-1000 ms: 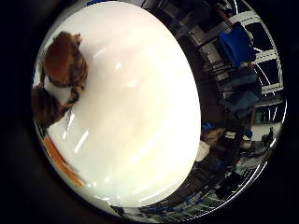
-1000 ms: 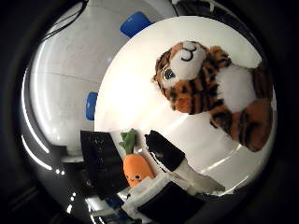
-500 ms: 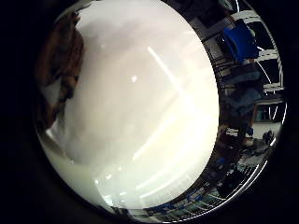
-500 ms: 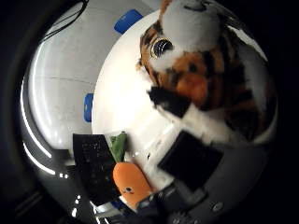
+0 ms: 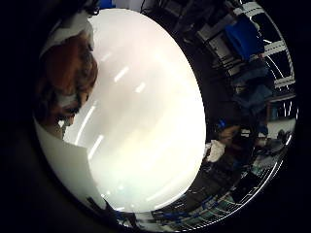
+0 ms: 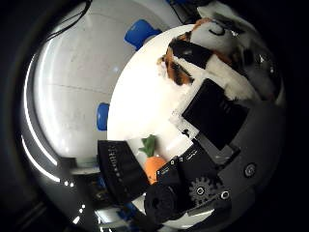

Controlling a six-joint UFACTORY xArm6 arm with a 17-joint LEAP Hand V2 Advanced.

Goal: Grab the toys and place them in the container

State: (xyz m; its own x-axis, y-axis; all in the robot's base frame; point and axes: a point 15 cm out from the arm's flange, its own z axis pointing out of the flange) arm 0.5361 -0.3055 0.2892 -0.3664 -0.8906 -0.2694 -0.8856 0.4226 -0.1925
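- One tiger plush (image 6: 212, 41), orange with black stripes and white patches, is held in my hand just off the round white tabletop (image 5: 146, 121), so close that it fills one side of both palm views.
- My hand (image 6: 212, 116) is on it: a black and white finger (image 6: 190, 50) curls across the tiger's striped fur, touching it. The part I see is curled in over the plush, gripping it.
- In the little finger side view the same tiger shows as a brown and white mass at the edge of the tabletop, partly in shadow.
- One carrot toy (image 6: 153, 162), orange with a green leafy top, lies on the tabletop near its edge, apart from the tiger and half hidden behind the geared parts of my hand.
- One black container (image 6: 120, 169) stands just beside the carrot at the tabletop's edge; I cannot tell whether they touch.
- The rest of the tabletop shows bare, with streaks of light on it.
- Beyond the table's rim, two blue chair seats (image 6: 140, 31) stand on the pale floor (image 6: 77, 82).
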